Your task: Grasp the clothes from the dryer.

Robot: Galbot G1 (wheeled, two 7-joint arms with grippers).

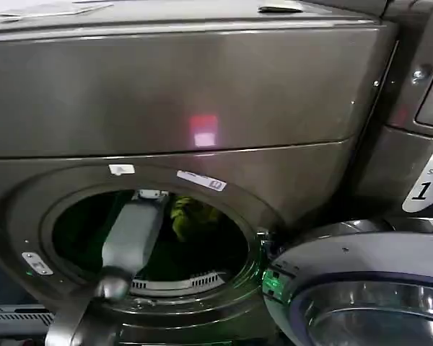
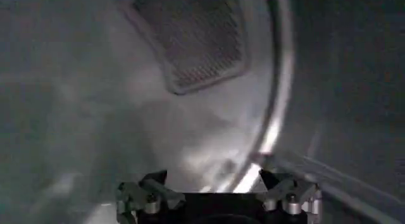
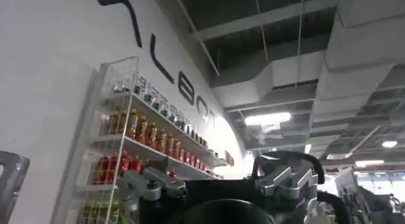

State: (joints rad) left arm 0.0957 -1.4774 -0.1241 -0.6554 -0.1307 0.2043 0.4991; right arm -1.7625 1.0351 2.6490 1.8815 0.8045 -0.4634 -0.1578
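The dryer (image 1: 202, 86) is a bronze-grey front loader with its round porthole open. Deep in the dark drum lies the lime yellow-green part of the clothes (image 1: 187, 216). My left arm (image 1: 130, 238) reaches through the porthole, just left of the garment. In the left wrist view my left gripper (image 2: 212, 176) is open inside the drum with nothing between its fingers, facing the grey drum wall and a perforated panel (image 2: 190, 42). No fabric appears there. My right gripper (image 3: 212, 171) is open and empty, pointing up toward the ceiling, away from the dryer.
The dryer's door (image 1: 361, 288) hangs open at the lower right, its round window facing out. A neighbouring machine with a white label (image 1: 426, 180) stands to the right. The right wrist view looks at a wall shelf of bottles (image 3: 145, 143) and ceiling lights.
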